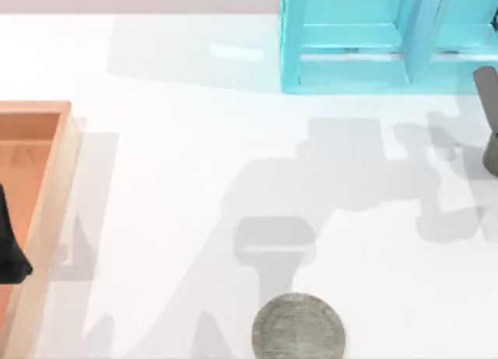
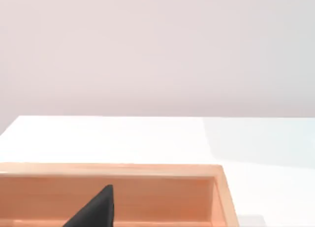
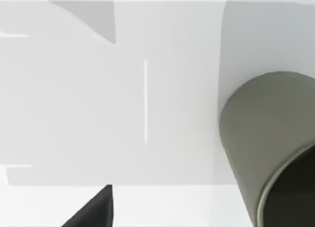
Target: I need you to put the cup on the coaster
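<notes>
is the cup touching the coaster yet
Apart. In the top view the cup sits at the table's right edge, while the coaster lies near the bottom middle, with bare white table between them.

One cup [image 1: 491, 153], one coaster [image 1: 299, 326], one wooden tray [image 1: 48, 188] and one blue rack [image 1: 389, 38].

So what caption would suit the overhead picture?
Cup at the table's right edge, grey coaster waiting near the front, wooden tray at left.

No text, label, brand, number or sign can be read on anything in these views; all visible faces are plain.
</notes>
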Robot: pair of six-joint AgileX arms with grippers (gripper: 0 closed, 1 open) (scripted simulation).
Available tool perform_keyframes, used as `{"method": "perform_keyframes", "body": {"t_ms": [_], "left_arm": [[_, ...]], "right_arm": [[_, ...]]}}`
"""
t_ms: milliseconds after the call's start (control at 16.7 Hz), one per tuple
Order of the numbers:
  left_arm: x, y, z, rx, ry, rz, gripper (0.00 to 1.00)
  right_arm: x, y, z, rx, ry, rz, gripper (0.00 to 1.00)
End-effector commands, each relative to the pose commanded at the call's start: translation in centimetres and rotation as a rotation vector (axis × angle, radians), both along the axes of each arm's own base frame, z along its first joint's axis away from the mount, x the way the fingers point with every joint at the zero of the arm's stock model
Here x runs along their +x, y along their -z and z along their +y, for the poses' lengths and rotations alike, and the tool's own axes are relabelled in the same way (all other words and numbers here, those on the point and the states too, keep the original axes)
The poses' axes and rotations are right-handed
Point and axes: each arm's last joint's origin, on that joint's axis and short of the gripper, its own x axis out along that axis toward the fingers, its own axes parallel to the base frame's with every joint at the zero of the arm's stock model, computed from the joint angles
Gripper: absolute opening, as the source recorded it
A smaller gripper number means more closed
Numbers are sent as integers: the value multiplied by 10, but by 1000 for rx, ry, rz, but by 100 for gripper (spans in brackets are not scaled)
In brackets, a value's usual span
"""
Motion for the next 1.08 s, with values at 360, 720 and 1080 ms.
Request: {"method": "perform_keyframes", "body": {"t_ms": [360, 720, 1080], "left_arm": [[0, 0, 0, 0, 0, 0, 100], [0, 0, 0, 0, 0, 0, 100], [0, 0, 0, 0, 0, 0, 100]], "right_arm": [[-4, 30, 0, 0, 0, 10, 100], [-4, 30, 0, 0, 0, 10, 62], [-4, 30, 0, 0, 0, 10, 17]]}}
